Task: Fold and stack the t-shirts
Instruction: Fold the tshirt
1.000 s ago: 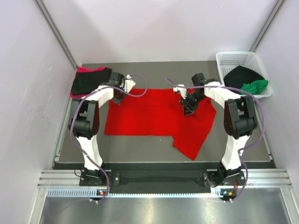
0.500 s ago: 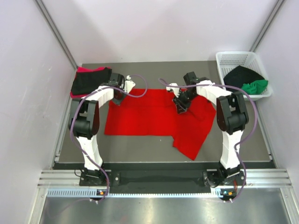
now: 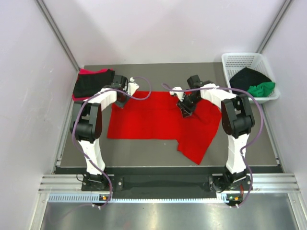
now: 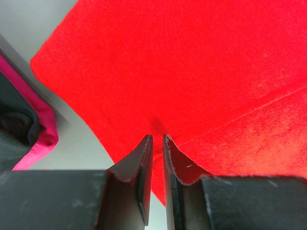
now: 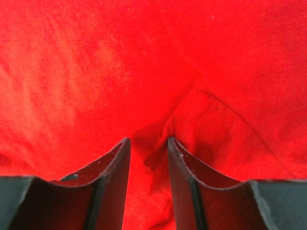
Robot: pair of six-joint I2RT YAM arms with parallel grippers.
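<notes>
**Counter** [image 3: 144, 148]: dark, walled on three sides, and carries all the items.

**Bright red shirt** [image 3: 153, 120]: lies spread flat at the centre of the counter, with one portion trailing toward the near right. Its far side is already folded over. Judged step: straightening the cloth of the folded side.

**Basket** [image 3: 240, 57]: stands at the far right corner and holds a black shirt [image 3: 245, 76] and a green shirt [image 3: 263, 88]. Both are crumpled and await their turn.

**Folded pile**, far left corner: a black folded shirt [image 3: 91, 84] rests on a pinkish red shirt [image 3: 86, 71], just beside the red shirt's corner.

**Left pincer** [image 4: 155, 138]: drawn to a thin slit at the shirt's far left corner and appears to hold nothing.

**Right pincer** [image 5: 148, 141]: the jaws stand apart astride a raised pucker well inside the shirt's right half and have not closed on it.

**Next move**: the right pincer must close on that pucker, then it must draw the cloth straight. The pile sits close to the left arm's path, so there is a risk of snagging it.
</notes>
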